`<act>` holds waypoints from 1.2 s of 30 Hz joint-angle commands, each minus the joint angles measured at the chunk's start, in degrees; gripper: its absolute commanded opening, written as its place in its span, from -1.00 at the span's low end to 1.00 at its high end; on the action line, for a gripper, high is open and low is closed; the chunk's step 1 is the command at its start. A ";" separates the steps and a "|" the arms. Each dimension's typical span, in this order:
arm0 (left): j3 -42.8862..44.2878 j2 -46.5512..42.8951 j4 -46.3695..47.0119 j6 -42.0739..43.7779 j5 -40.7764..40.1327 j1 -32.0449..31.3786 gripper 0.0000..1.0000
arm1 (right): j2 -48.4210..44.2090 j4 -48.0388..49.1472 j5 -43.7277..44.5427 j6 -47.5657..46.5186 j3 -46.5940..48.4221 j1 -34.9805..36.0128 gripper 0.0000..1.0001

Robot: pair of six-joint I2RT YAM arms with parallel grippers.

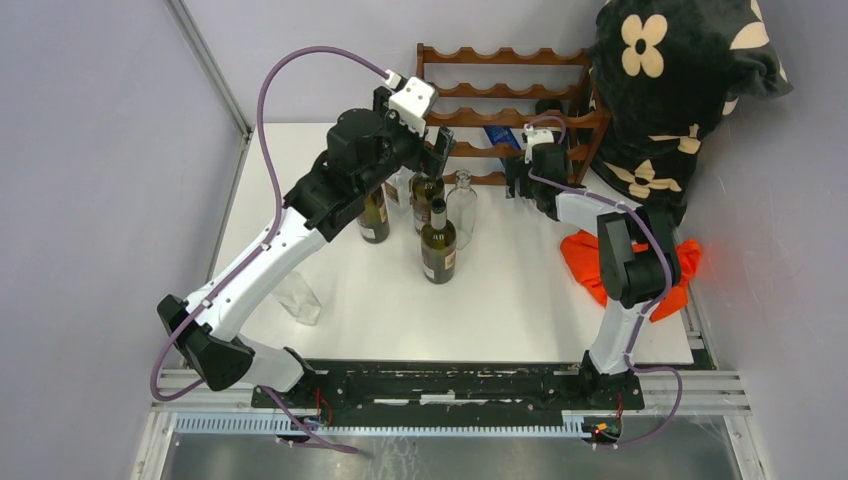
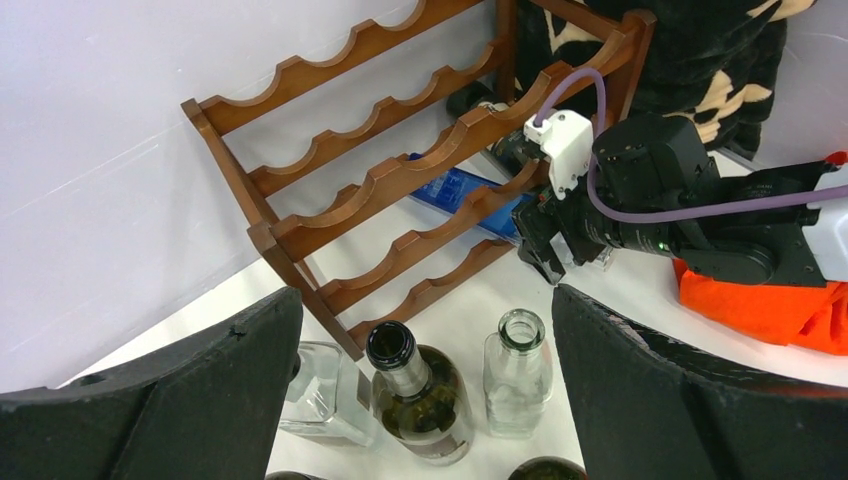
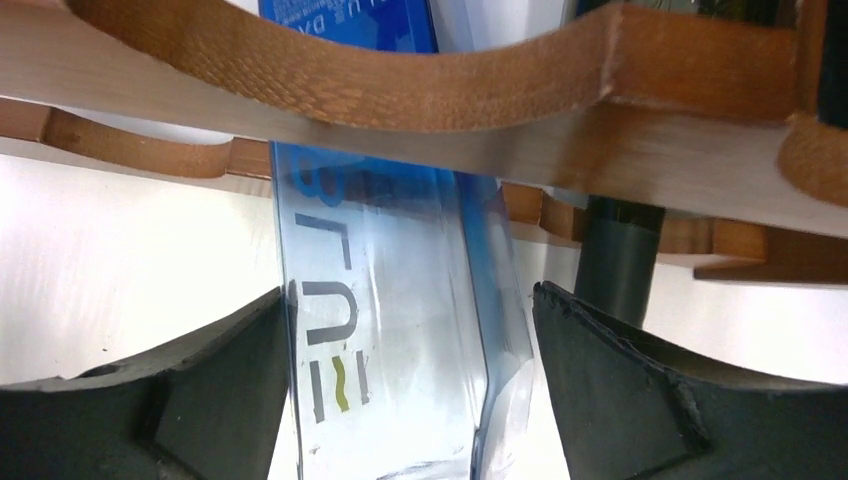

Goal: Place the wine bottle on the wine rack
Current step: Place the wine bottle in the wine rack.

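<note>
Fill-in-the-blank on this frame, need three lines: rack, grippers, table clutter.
1. The right gripper is at the wine rack, its jaws either side of a ___ package lying in it.
2. The left gripper hovers over upright bottles with its jaws ___.
3. An ___ cloth lies beside the right arm.
Missing: blue; open; orange.

Smooth reddish wood wine rack [image 2: 400,175], glossy clear blue package [image 3: 400,330], dark glossy glass bottle [image 1: 438,240].

Left gripper [image 2: 425,300] spread wide, right gripper [image 3: 408,300] parted
</note>
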 commanded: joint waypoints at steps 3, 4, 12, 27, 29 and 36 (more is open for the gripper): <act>-0.89 -3.28 2.92 -3.06 0.86 -0.47 0.98 | -6.57 3.97 0.76 -7.50 4.14 -0.43 0.79; -0.89 -3.31 2.90 -3.11 0.89 -0.55 0.98 | -6.56 3.33 0.38 -8.46 4.48 -0.38 0.79; -1.07 -3.57 2.92 -3.25 1.33 -0.73 0.97 | -5.94 -2.21 -0.06 -11.17 6.01 -0.12 0.85; -2.06 -4.65 2.96 -3.42 1.58 -0.91 0.98 | -3.37 -7.36 -1.21 -14.47 5.07 2.22 0.87; -2.11 -4.72 2.93 -3.31 1.61 -0.91 0.97 | -2.75 -7.85 -0.27 -15.41 5.03 2.42 0.86; -3.00 -5.33 2.90 -3.52 1.40 -0.91 0.97 | -0.48 -9.94 2.15 -17.45 5.25 2.76 0.79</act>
